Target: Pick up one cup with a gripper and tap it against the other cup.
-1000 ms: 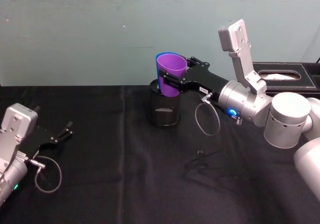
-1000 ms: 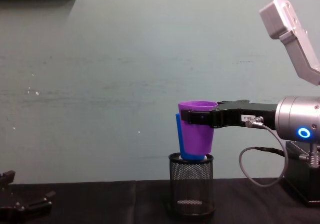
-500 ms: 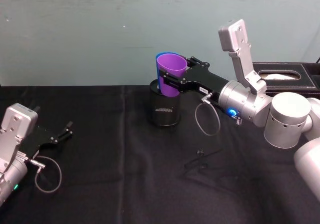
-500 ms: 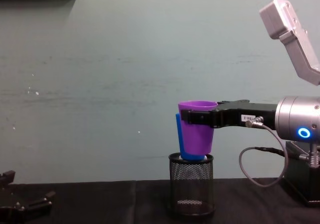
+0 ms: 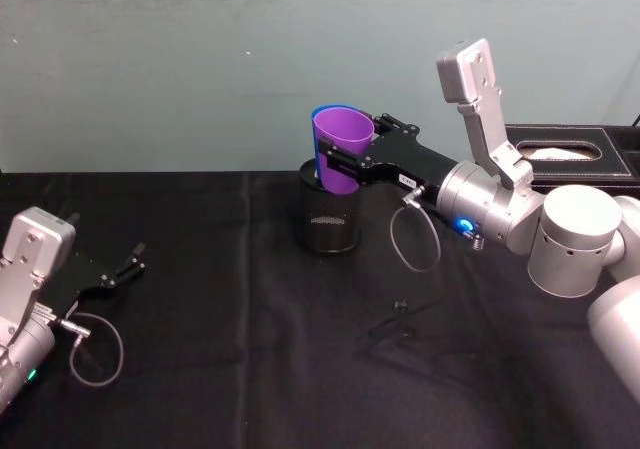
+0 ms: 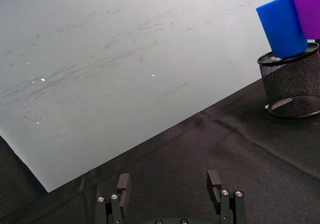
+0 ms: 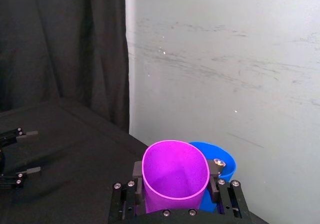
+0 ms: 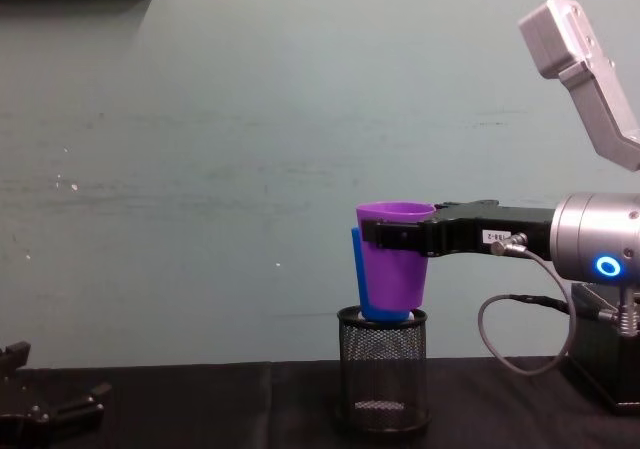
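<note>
Here, at the far left, the left tool (image 5: 128, 267) hovers low over the black-covered bench (image 5: 250, 369), its two fingers (image 6: 123, 182) spread apart with nothing between them; from the chest it shows at the lower left corner.

Towards the middle, near the bench's far edge by the pale wall (image 5: 200, 59), a black mesh holder (image 5: 330, 221) stands upright. The blue cup (image 6: 282, 27) sits with its base in the holder's mouth, leaning a little. Just to its right and on the nearer side, the purple cup (image 5: 340, 129) hangs in the air, upright, rim up, its base just above the holder's rim. Its side lies against the blue cup's; from the right wrist the two rims meet.

The right tool (image 5: 352, 155) reaches in level from the right and is clamped on the purple cup just below the rim, one finger (image 7: 215, 167) on each side. Its arm carries a lit blue ring.

At the far right a black box (image 5: 575, 157) rests behind the arm.
</note>
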`<state>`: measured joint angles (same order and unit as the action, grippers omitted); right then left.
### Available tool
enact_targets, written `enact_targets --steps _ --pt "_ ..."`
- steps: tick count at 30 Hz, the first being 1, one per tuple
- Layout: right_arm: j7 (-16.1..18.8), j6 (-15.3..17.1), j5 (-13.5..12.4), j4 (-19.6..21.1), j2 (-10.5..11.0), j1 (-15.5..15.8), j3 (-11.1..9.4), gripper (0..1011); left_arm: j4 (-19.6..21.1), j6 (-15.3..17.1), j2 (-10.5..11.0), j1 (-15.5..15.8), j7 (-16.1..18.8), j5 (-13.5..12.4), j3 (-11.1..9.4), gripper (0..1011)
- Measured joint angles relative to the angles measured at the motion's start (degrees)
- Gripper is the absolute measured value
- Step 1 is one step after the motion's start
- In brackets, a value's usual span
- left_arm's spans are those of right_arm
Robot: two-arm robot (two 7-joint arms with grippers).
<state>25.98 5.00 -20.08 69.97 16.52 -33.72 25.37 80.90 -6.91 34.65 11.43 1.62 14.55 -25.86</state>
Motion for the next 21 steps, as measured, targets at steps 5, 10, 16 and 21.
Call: enact_targets --steps 5,10,16,21 --pt "0.0 0.0 0.0 0.0 0.0 0.0 0.0 734 0.0 0.0 0.0 0.0 0.0 0.0 0.0 1000" --pt "0.0 0.0 0.0 0.0 0.0 0.0 0.0 735 0.0 0.0 0.0 0.0 0.0 0.0 0.0 1000" --pt "0.0 0.0 0.0 0.0 0.0 0.0 0.0 734 0.0 0.0 0.0 0.0 0.0 0.0 0.0 1000" --pt "0.0 0.0 0.0 0.0 0.0 0.0 0.0 734 0.0 0.0 0.0 0.0 0.0 0.0 0.0 1000"
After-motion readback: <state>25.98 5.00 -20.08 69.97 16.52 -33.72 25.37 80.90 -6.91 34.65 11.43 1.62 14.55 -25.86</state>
